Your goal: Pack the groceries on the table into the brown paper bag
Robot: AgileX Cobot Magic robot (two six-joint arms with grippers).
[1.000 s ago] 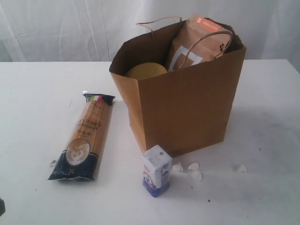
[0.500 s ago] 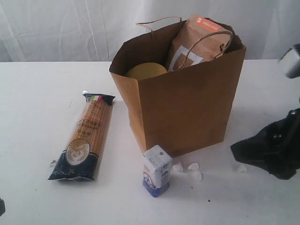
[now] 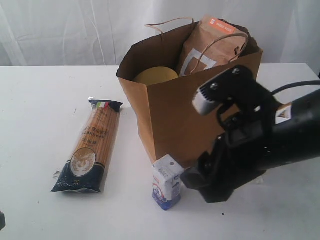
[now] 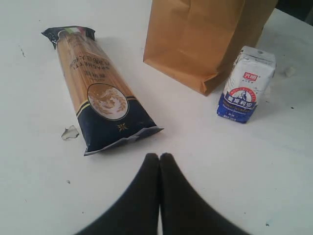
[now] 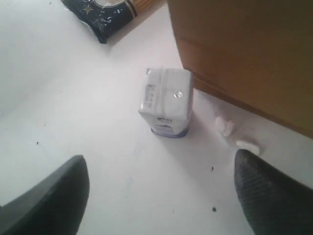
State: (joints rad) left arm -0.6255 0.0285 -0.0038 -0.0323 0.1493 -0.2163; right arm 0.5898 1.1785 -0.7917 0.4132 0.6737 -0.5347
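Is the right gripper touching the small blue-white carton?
Apart. The right wrist view shows the right gripper open, with bare table between both its fingers and the small blue-white carton.

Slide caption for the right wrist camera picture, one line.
Open right claw pointed at the upright blue-white carton beside the brown paper bag.

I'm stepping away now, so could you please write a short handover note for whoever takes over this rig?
Left claw shut, empty, near the spaghetti packet's dark end.
Right claw open, empty, above the small blue-white carton.
Done: brown orange-labelled pouch and yellow-lidded jar sit in the brown paper bag.
To do: carton standing by the bag, spaghetti packet flat on the table.
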